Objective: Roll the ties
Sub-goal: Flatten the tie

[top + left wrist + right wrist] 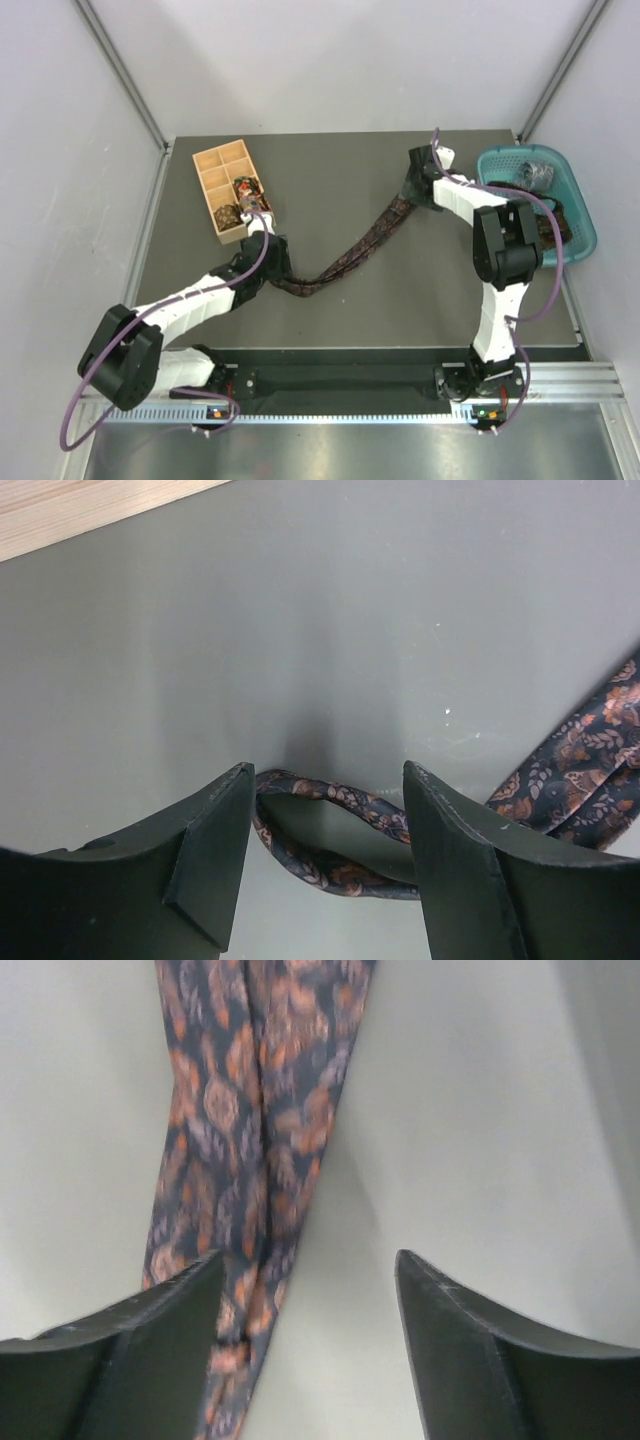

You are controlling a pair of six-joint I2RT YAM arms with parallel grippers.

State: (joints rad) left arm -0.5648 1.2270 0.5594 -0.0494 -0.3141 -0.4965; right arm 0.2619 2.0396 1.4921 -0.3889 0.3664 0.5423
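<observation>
Passage around the tie (350, 255), laid diagonally on the table (330, 170): open surface on its far side and its near side. Obstacles: wooden box (228, 190) beyond its left end; teal basket (575, 215) right of its far end.

- Dark grey matte tabletop (330, 190), evenly lit.
- Plain white walls (340, 60) on the left, far and right sides.
- Grey metal posts (125, 75) in both far corners.
- Slotted rail (350, 412) along the near edge.
</observation>
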